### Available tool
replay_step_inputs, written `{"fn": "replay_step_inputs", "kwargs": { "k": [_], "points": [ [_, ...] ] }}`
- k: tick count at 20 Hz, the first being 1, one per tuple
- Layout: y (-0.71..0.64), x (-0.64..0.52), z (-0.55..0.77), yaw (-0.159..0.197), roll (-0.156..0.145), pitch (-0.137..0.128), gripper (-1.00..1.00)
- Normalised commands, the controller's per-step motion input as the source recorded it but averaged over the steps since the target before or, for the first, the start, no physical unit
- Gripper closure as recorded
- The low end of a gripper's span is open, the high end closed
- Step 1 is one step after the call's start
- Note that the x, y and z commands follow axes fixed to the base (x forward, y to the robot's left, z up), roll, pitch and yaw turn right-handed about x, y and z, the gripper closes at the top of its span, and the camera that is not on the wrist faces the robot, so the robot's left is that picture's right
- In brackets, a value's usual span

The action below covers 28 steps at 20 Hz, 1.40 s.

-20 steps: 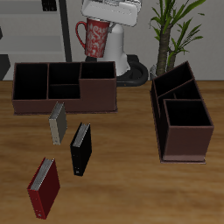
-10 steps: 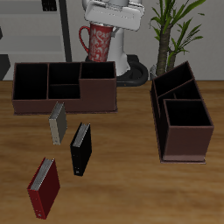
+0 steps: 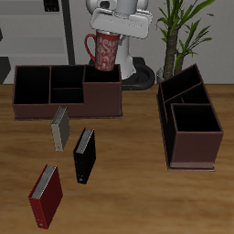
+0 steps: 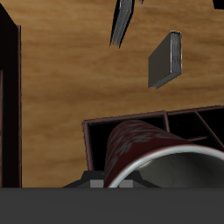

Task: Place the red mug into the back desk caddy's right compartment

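The glossy red mug [image 3: 103, 50], ceramic with a pale floral pattern and a loop handle, hangs upright in the gripper [image 3: 108, 33], whose jaws grip its rim. It hovers just above the right compartment [image 3: 102, 86], a square dark-walled end section of the back desk caddy [image 3: 67, 90], a long low maroon box standing far back on the wood-grain bench [image 3: 128, 183]. Nearer the front edge stand a grey book [image 3: 60, 127], a black book [image 3: 84, 154] and a red book [image 3: 46, 196].
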Motion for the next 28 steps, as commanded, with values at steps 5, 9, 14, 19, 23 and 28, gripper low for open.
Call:
{"fn": "replay_step_inputs", "kwargs": {
  "k": [5, 9, 14, 19, 23, 28],
  "points": [
    [-0.06, 0.01, -0.12, -0.012, -0.009, 0.006, 1.00],
    [-0.11, 0.04, -0.19, -0.035, -0.027, 0.018, 1.00],
    [0.04, 0.00, -0.17, -0.027, 0.010, 0.024, 1.00],
    [0.10, 0.01, -0.16, -0.024, 0.016, 0.021, 1.00],
    [0.00, -0.03, -0.14, -0.021, 0.009, 0.007, 1.00],
    [0.00, -0.03, -0.11, -0.005, -0.003, -0.005, 1.00]
  ]
}}
